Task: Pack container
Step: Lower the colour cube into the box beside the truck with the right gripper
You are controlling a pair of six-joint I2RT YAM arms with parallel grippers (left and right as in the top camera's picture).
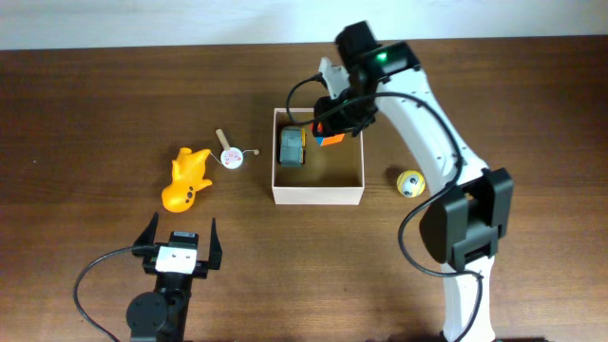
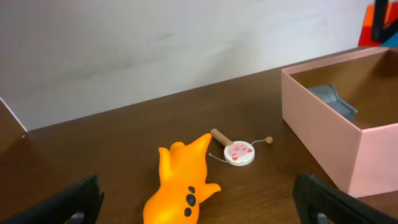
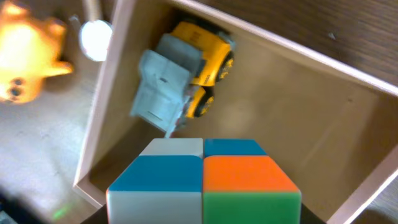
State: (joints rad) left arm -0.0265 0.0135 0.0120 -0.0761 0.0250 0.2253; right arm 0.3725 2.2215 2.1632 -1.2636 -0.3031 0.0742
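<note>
Right gripper (image 1: 328,133) is clamped on a coloured cube (image 3: 203,180), held above the box (image 1: 318,196) beside the toy truck (image 3: 180,81), likely for dropping in. Left gripper (image 1: 180,237) rests, jaws spread.

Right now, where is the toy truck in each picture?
Overhead: the truck lies inside the box, near its left wall.
Left wrist: far right, only its grey part shows over the box wall.
Right wrist: upper middle, inside the box, above the cube.
Shared landmark: the box.
</note>
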